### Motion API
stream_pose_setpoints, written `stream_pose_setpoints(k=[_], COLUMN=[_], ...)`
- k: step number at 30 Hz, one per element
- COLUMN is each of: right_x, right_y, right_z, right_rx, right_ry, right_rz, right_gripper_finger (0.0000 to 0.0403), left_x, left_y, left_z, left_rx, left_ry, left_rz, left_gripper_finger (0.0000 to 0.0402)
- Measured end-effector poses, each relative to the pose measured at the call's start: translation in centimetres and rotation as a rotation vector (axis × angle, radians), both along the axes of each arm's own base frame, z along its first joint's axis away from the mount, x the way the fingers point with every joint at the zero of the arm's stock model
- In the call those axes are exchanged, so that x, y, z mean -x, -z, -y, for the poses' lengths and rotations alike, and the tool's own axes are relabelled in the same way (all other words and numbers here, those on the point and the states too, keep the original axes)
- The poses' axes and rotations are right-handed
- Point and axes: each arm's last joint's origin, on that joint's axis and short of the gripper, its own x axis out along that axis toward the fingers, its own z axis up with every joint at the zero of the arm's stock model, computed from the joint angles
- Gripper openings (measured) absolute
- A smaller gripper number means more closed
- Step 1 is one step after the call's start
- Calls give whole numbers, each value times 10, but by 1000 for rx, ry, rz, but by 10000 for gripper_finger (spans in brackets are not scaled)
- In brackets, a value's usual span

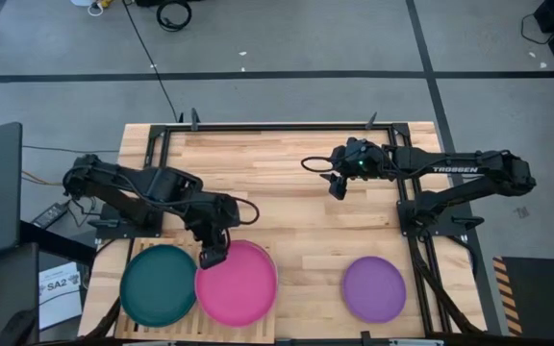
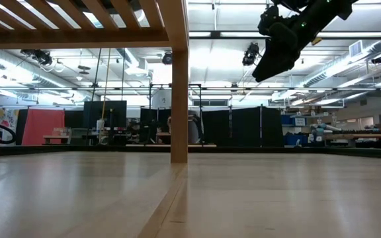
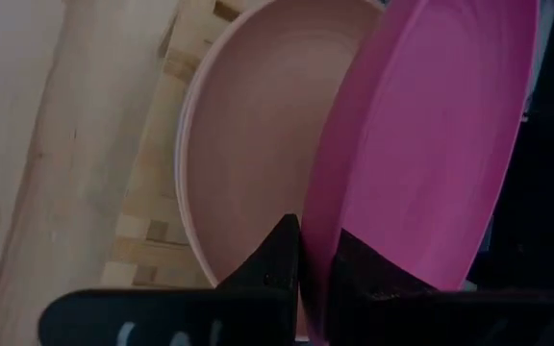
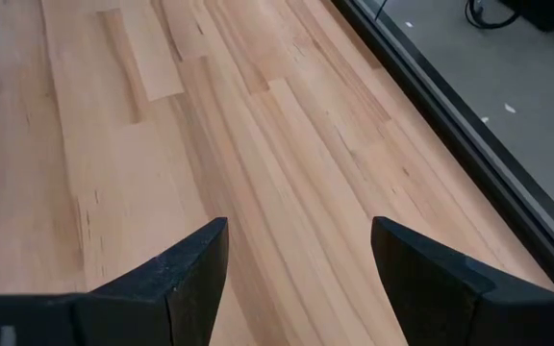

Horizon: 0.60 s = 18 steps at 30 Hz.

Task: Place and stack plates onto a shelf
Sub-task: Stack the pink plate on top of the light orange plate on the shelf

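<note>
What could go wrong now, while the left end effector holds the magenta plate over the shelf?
1. The left end effector pinches only the rim of the magenta plate, which tilts above a salmon pink plate; it might slip or drop hard onto it.
2. The magenta plate sits very close to the teal plate on the shelf, so lowering it may knock that plate.
3. The purple plate waits on the table; the open right end effector is far from it.
</note>
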Motion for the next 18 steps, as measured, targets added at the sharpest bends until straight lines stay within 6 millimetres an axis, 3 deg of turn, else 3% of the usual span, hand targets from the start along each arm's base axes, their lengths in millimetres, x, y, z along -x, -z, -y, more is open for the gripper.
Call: stream_pose_setpoints(k=[18], right_x=[0], right_y=[0], right_z=[-1], right_rx=[-14], right_ry=[-16], right_rz=[3], right_gripper_finger=[261], left_x=[-1], left_y=[0], left_z=[-5], left_rx=[-35], left_ry=[-25], left_rz=[8], left_gripper_finger=[27])
